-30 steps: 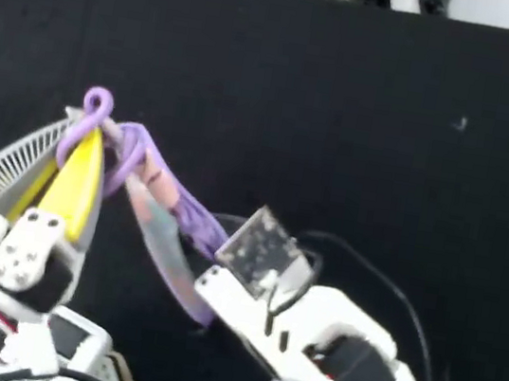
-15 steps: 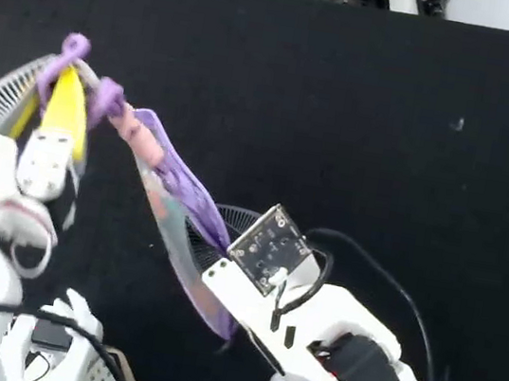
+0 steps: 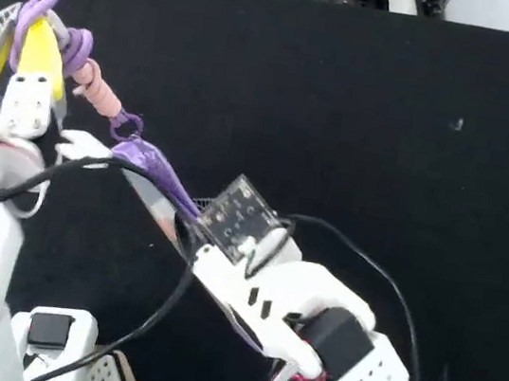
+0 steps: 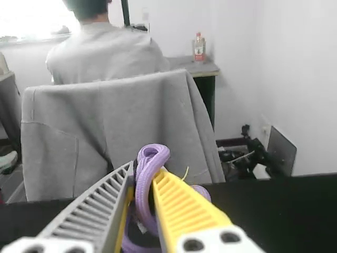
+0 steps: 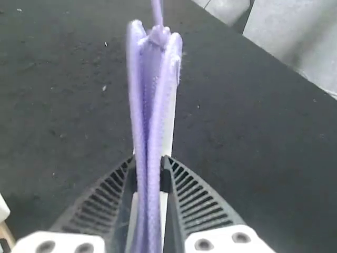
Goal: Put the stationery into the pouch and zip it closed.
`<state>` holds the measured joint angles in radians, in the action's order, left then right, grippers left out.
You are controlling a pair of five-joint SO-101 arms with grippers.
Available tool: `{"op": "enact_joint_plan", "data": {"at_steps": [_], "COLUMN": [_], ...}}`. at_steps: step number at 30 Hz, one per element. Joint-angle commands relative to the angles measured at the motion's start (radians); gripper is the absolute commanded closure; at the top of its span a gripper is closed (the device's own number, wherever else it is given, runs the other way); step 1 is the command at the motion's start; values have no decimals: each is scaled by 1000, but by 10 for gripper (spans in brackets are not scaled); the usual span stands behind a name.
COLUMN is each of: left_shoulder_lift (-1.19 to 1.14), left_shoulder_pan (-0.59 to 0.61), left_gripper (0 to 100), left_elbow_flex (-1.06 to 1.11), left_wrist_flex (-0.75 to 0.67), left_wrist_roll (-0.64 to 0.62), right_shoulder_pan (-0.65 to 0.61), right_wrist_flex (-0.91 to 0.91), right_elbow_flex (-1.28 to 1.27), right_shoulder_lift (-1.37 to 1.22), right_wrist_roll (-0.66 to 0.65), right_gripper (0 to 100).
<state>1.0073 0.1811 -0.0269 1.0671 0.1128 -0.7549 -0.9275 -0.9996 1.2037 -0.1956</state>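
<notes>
My left jaws are pinched tight on the purple cord [image 4: 149,164], and its loop pokes out past their tips at the far left corner of the surface [image 3: 389,124]. My right jaws are clamped shut on the pouch [image 5: 152,105], with its thin purple edge squeezed flat between them, nearer the front middle. The pouch is stretched in a slanting line between my two arms and looks lifted off the black cloth. The cord's pink section [image 3: 97,90] runs from its far end up to my left jaws.
</notes>
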Motion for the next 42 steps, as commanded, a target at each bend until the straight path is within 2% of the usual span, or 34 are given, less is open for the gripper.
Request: {"op": "enact_joint_plan", "data": {"at_steps": [1,11,18,20,30,35,42], "left_shoulder_lift": [3,-5,-6,-6,-6,-6,-6], "left_shoulder_pan": [41,50,162,193,219,225,321], "left_gripper": [971,971,971,971,971,971,971], "left_elbow_flex": [-136,-41,156,217,343,466,671], "left_wrist_flex": [-69,-81,-367,-407,-379,-394,-617], "left_wrist_roll": [2,9,41,41,43,120,120], "right_shoulder_pan": [-2,-3,-3,-3,-3,-3,-3], "right_wrist_flex": [5,-41,-46,-51,-51,-52,-52], "right_elbow_flex": [-53,-94,-116,-114,-116,-116,-116], "right_shoulder_lift": [-58,127,168,168,173,173,168], "right_wrist_roll": [-11,-12,-12,-14,-14,-14,-25], "right_gripper": [988,988,988,988,988,988,988]}}
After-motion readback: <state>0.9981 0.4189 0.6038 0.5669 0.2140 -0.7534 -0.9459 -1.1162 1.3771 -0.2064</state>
